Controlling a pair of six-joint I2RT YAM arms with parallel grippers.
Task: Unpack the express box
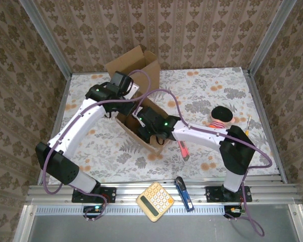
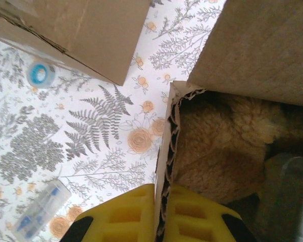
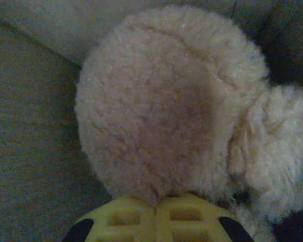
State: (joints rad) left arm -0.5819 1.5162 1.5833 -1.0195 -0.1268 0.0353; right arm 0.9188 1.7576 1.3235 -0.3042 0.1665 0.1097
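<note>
From above, the express box (image 1: pixel 141 108) is standing open toward 10 o'clock of the desk's (image 1: pixel 202 91) middle, with its tall flap rising at 12 o'clock. The left pincer (image 1: pixel 127 97) is sitting at the box's 10 o'clock wall. The right pincer (image 1: pixel 143 130) is reaching down inside the box from 4 o'clock. Bare desk is lying open at 1 to 2 o'clock and along the 9 o'clock side. A doll (image 1: pixel 221 118) is sitting at 3 o'clock of the box and a pink utility knife is lying at 5 o'clock, just beside the right forearm. A calculator (image 1: pixel 155 201) and a blue tool (image 1: pixel 184 194) are resting on the near rail at 6 o'clock.

At the left wrist, the left pincer's yellow fingers (image 2: pixel 123 217) are pinching the box's corrugated wall, one finger outside and one inside. The plush toy (image 2: pixel 217 146) is lying inside the box, at 3 o'clock of that edge. Flaps are hanging at 11 and 1 o'clock, leaving a wedge of bare desk between them. A small blue roll (image 2: pixel 40 74) at 9 o'clock and a clear packet (image 2: pixel 40 209) at 7 o'clock are lying on the desk, well apart from the box.

At the right wrist, the right pincer's fingers are pressed together at 6 o'clock, with their tips touching the plush toy's lower edge. I cannot tell whether any fur is caught between them. The box's inner wall is running close from 8 to 11 o'clock, leaving little room on that side.
</note>
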